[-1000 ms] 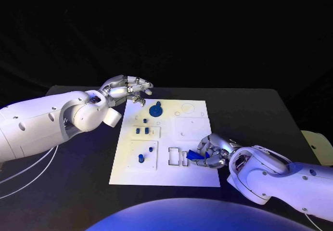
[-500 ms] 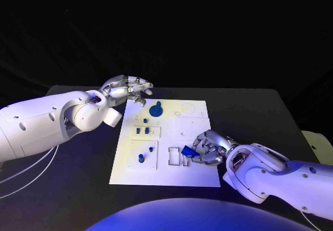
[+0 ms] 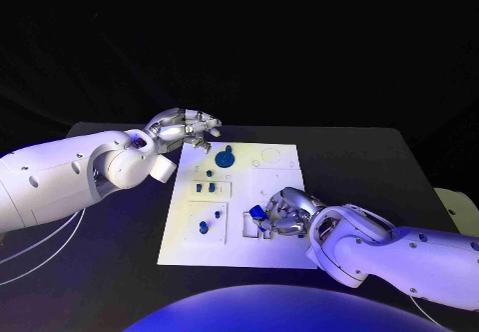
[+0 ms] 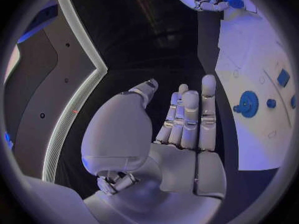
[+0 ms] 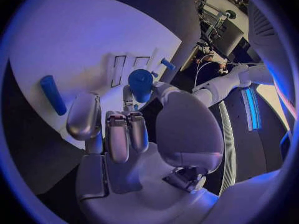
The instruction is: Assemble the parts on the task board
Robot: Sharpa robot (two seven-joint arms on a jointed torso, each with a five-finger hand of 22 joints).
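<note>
With several parts seated on the task board (image 3: 279,257), my right hand (image 3: 287,211) grips a blue part (image 3: 259,211) above two unfilled slots (image 3: 257,225), left hand (image 3: 185,128) idle, fingers spread.

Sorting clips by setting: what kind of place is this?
Likely a robotics lab test bench: a black table, a white task board with small blue parts, dark surroundings.

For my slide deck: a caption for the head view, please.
Right hand holds a blue part over the task board; left hand waits beyond its far corner.
</note>
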